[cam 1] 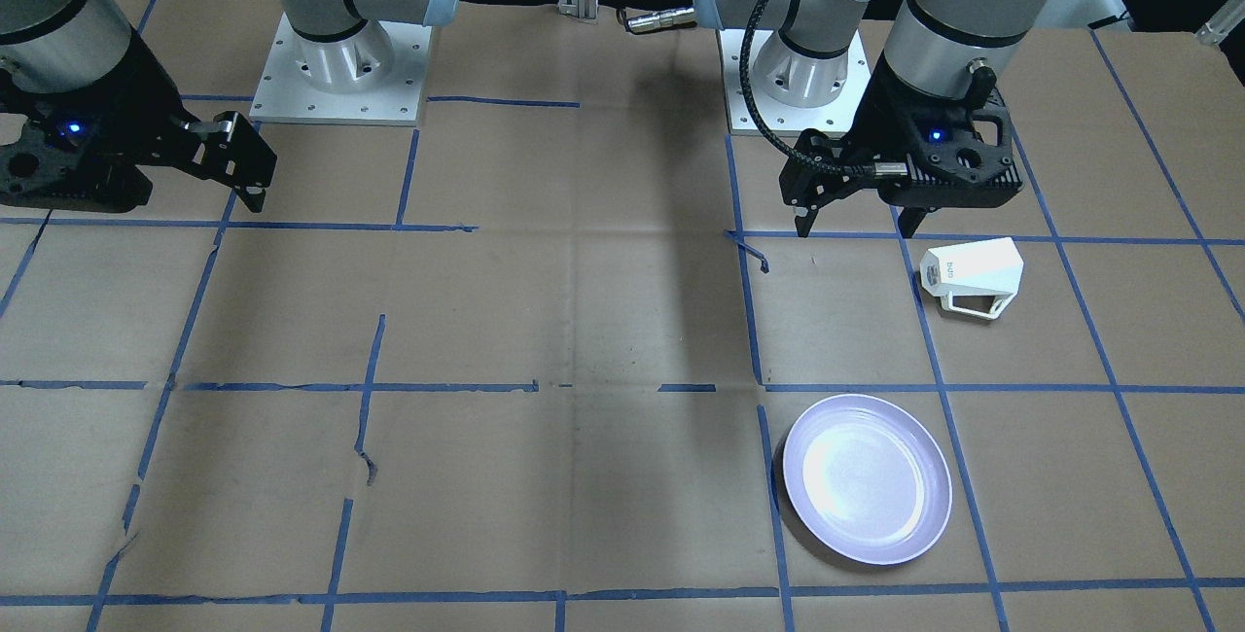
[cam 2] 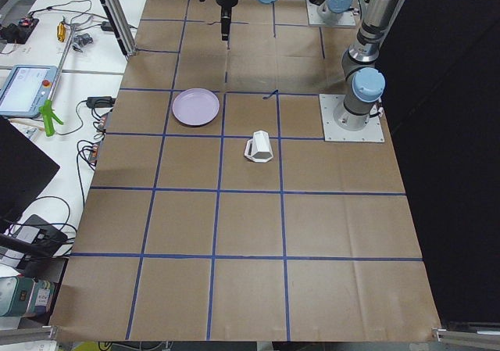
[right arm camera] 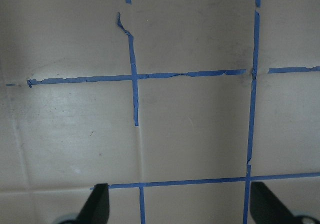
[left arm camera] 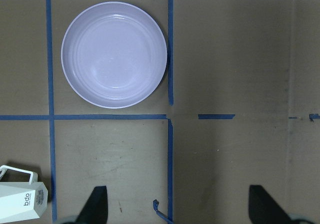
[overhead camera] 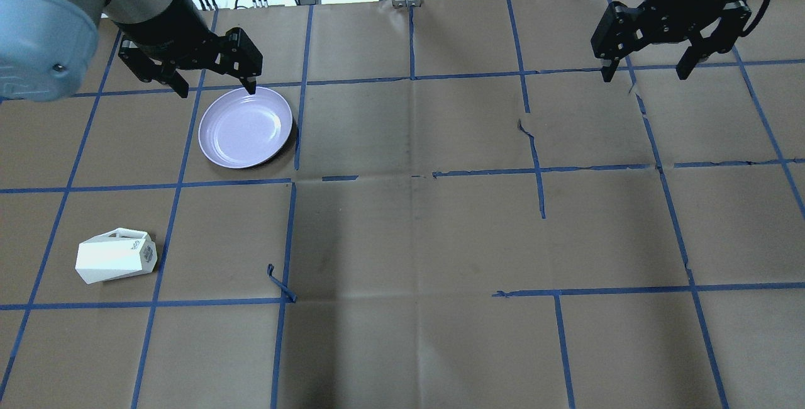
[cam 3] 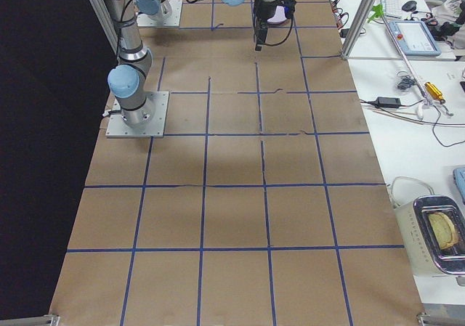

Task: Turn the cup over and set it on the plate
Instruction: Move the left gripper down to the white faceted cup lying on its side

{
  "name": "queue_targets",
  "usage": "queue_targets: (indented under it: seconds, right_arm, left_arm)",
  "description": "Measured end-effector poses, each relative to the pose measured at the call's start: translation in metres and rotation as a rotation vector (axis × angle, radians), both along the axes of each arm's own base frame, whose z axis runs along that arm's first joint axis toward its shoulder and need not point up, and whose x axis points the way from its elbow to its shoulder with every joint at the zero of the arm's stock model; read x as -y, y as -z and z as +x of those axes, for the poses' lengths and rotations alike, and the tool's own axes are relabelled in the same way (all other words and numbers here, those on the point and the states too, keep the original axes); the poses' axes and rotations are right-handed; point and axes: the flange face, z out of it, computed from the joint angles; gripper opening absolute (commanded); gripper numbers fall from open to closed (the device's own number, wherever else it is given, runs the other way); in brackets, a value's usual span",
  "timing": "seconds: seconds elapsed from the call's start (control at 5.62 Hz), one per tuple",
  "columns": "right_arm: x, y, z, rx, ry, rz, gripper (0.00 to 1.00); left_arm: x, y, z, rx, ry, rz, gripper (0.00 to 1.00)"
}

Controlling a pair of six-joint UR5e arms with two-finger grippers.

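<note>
The white faceted cup (cam 1: 973, 277) lies on its side on the brown paper, with its logo base facing the table's middle and its handle facing away from the robot. It also shows in the overhead view (overhead camera: 116, 264) and at the lower left of the left wrist view (left arm camera: 22, 201). The lavender plate (cam 1: 868, 478) (overhead camera: 245, 127) sits empty and upright, one grid square farther from the robot (left arm camera: 114, 54). My left gripper (overhead camera: 217, 89) is open and empty, high above the table, apart from both. My right gripper (overhead camera: 643, 75) is open and empty, far off on the other side.
Blue tape lines grid the paper, with a loose curl of tape (overhead camera: 280, 283) near the cup's square. The arm base plates (cam 1: 340, 68) stand at the robot's edge. A bench with cables and devices (cam 2: 47, 93) runs along the far side.
</note>
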Motion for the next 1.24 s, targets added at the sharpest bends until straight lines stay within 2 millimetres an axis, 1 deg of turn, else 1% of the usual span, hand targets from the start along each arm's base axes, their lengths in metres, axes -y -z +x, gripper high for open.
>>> queue_targets:
  seconds: [0.18, 0.36, 0.53, 0.71, 0.89, 1.07, 1.24]
  right_arm:
    - [0.000, 0.000, 0.000, 0.000, 0.000, 0.000, 1.00]
    - [0.000, 0.000, 0.000, 0.000, 0.000, 0.000, 1.00]
    - [0.000, 0.000, 0.000, 0.000, 0.000, 0.000, 1.00]
    - [0.000, 0.000, 0.000, 0.000, 0.000, 0.000, 1.00]
    - [0.000, 0.000, 0.000, 0.000, 0.000, 0.000, 1.00]
    - [0.000, 0.000, 0.000, 0.000, 0.000, 0.000, 1.00]
    - [0.000, 0.000, 0.000, 0.000, 0.000, 0.000, 1.00]
  left_arm:
    - [-0.001, 0.002, 0.002, 0.001, 0.007, 0.004, 0.98]
    - [-0.004, 0.003, 0.014, 0.010, 0.040, 0.022, 0.99]
    - [-0.008, 0.004, 0.050, 0.022, 0.072, 0.065, 0.98]
    - [-0.014, 0.006, 0.105, 0.019, 0.049, 0.116, 0.98]
    - [-0.024, 0.013, 0.172, 0.005, 0.046, 0.154, 0.98]
    - [-0.036, 0.030, 0.239, -0.027, 0.079, 0.183, 0.98]
    - [-0.052, 0.049, 0.300, -0.087, 0.083, 0.189, 0.98]
